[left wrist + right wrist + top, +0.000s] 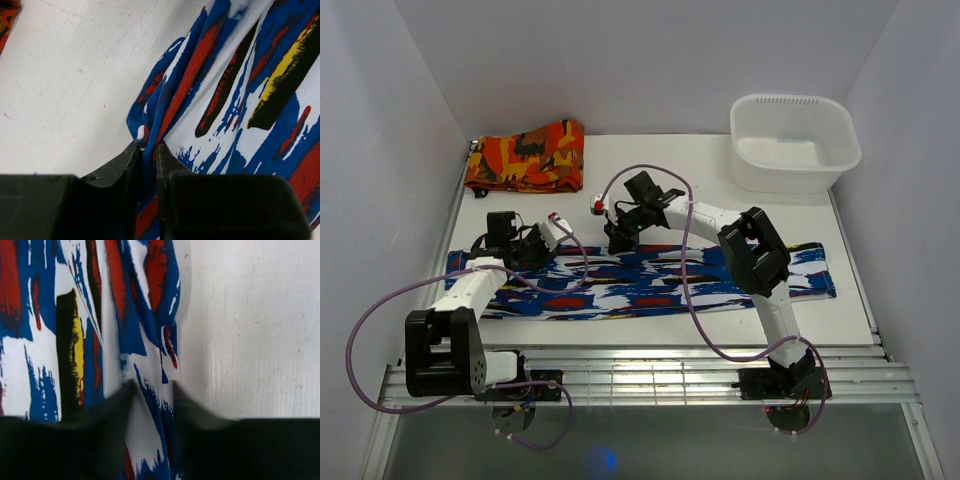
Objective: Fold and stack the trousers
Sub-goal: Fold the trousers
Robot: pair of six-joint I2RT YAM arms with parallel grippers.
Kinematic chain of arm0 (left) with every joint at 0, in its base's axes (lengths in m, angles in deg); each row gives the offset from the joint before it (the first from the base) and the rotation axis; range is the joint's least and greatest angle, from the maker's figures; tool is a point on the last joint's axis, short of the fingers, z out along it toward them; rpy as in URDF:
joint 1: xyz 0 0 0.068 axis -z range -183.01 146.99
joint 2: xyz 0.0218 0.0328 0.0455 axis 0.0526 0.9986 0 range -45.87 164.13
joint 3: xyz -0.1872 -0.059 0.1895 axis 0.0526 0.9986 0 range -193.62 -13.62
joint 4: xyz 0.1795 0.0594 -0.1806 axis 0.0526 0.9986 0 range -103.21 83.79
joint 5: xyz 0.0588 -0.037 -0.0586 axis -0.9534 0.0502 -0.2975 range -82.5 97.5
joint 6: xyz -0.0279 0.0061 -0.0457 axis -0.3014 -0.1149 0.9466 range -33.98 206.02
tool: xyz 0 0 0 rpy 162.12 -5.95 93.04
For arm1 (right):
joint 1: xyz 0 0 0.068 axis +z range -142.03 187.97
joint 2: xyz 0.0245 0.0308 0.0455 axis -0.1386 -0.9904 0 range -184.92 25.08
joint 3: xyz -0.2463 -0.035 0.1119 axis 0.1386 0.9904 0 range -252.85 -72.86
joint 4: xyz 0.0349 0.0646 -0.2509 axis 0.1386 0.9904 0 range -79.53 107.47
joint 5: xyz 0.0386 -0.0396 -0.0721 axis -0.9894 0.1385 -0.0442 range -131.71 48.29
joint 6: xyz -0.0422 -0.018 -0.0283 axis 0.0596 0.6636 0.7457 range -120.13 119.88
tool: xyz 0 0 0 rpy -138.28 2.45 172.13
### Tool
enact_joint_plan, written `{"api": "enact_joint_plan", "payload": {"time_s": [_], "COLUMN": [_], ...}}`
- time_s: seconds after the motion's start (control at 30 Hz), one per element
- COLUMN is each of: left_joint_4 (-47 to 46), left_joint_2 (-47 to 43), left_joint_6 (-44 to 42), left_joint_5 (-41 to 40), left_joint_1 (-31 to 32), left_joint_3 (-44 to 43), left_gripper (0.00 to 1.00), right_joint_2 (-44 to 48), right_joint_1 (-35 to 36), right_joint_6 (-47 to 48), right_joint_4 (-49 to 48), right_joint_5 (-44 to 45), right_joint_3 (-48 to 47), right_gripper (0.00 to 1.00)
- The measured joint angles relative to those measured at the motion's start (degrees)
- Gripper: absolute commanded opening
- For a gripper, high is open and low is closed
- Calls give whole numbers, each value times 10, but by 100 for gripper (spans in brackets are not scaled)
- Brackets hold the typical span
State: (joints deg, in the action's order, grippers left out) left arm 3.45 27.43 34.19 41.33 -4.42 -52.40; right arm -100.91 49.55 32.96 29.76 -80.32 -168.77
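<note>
The blue-and-white streaky trousers [660,285] lie as a long strip across the table in front of the arms. My left gripper [533,250] is at the strip's far edge near its left end. In the left wrist view it [148,145] is shut on a raised fold of the trousers [240,100]. My right gripper [618,240] is at the same far edge, near the middle. In the right wrist view its blurred fingers [152,385] close on the edge of the trousers [75,315], with cloth filling the gap.
An orange-red-and-black folded cloth [525,155] lies at the back left. A white tub [795,140] stands at the back right. White walls close in the table on three sides. A slatted rail [650,375] runs along the near edge.
</note>
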Motion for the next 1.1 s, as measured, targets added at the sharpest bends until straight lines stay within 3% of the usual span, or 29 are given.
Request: {"api": "enact_joint_plan", "payload": {"time_s": [0.07,0.17,0.3,0.5,0.73,1.1], "left_joint_4": [0,-1,2,33,93,182], "left_joint_2": [0,1,12,18,16,88], "left_joint_6": [0,2,39,145,229,277], "left_joint_5": [0,-5,-31,-38,-30,-54], "left_joint_1": [0,0,-3,-43,-48,14], "left_joint_3": [0,0,-13,-90,-147,-193], "left_gripper": [30,53,62,68,69,69], "right_joint_2": [0,2,27,114,157,165], "right_joint_1": [2,3,8,47,116,208], "right_joint_6": [7,10,16,30,58,161], "right_joint_4": [2,-5,-38,-118,-226,-427], "right_joint_5": [-1,-2,1,55,178,386], "right_joint_3": [2,14,72,198,302,412], "right_gripper": [8,8,8,8,8,8]}}
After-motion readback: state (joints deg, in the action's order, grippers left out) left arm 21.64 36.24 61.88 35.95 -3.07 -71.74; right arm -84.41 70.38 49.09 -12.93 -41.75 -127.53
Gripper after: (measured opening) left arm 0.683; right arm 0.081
